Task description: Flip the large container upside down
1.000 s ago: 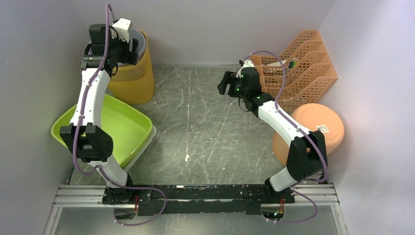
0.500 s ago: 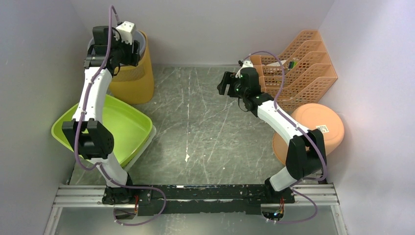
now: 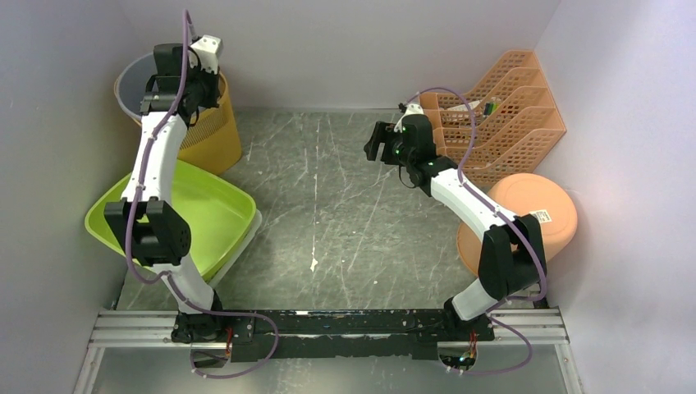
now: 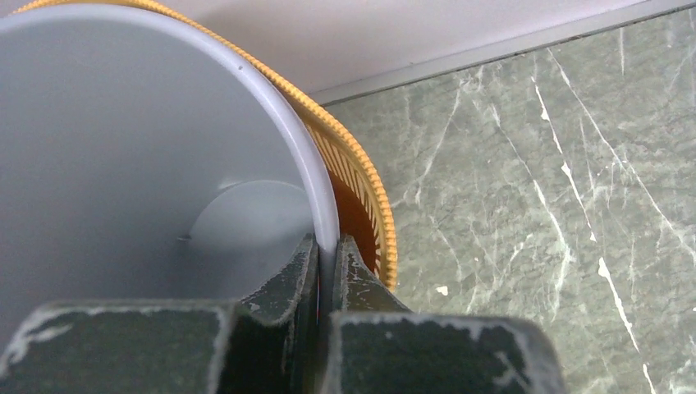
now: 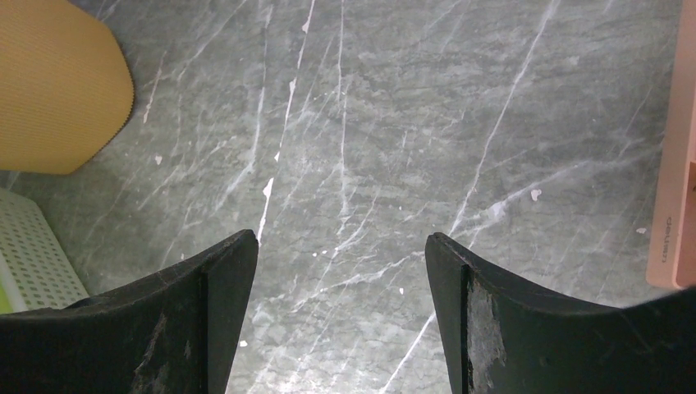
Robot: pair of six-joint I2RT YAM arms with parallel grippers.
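Note:
The large container (image 3: 131,86) is a round grey bin standing open side up inside a yellow mesh basket (image 3: 215,135) at the back left corner, leaning toward the left wall. My left gripper (image 3: 174,86) is shut on its rim. In the left wrist view the thin grey wall (image 4: 123,148) runs between my fingertips, which meet at the left gripper (image 4: 327,246), with the basket's ribbed rim (image 4: 365,197) just outside. My right gripper (image 3: 376,141) hangs open over the bare floor at mid back, and nothing lies between the tips of the right gripper (image 5: 341,246).
A lime-green tub (image 3: 205,213) rests on a white basket (image 3: 249,234) at the left. An orange file rack (image 3: 509,107) stands at the back right, with an overturned orange bowl (image 3: 533,213) in front of it. Walls close in on three sides.
My left gripper has closed on the grey rim. The grey bin and yellow basket have shifted and leaned left. The right arm has not moved.

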